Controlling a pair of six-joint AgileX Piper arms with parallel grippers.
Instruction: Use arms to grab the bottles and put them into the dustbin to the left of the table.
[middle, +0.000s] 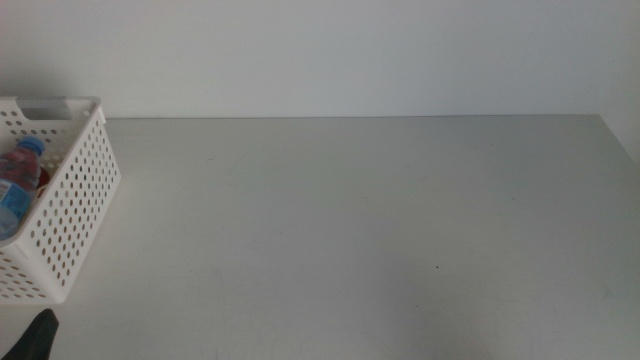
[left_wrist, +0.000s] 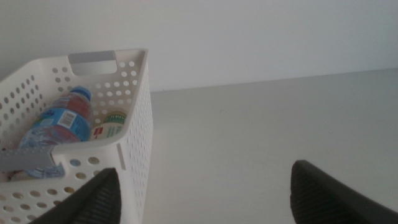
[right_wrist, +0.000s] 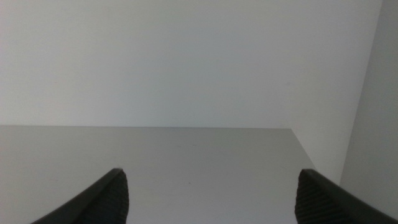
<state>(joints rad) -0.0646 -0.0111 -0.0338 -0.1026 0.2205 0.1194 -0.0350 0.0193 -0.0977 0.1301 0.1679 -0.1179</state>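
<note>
The white perforated dustbin (middle: 80, 170) stands at the table's left edge. Inside it lies the blue-capped water bottle (middle: 18, 178), with a bit of something red (middle: 44, 180) beside it. The left wrist view shows the dustbin (left_wrist: 134, 118) close by, holding the water bottle (left_wrist: 62, 121) and a red-white labelled bottle (left_wrist: 111, 124) behind it. My left gripper (left_wrist: 202, 196) is open and empty, just beside the dustbin's near corner; only a dark tip of the left gripper (middle: 40, 335) shows in the middle view. My right gripper (right_wrist: 211, 196) is open and empty over bare table, out of the middle view.
The light-grey table (middle: 350, 230) runs back to a white wall. Its right edge (middle: 620, 140) shows at the far right. The right wrist view shows the table's far corner (right_wrist: 292, 134) against the wall.
</note>
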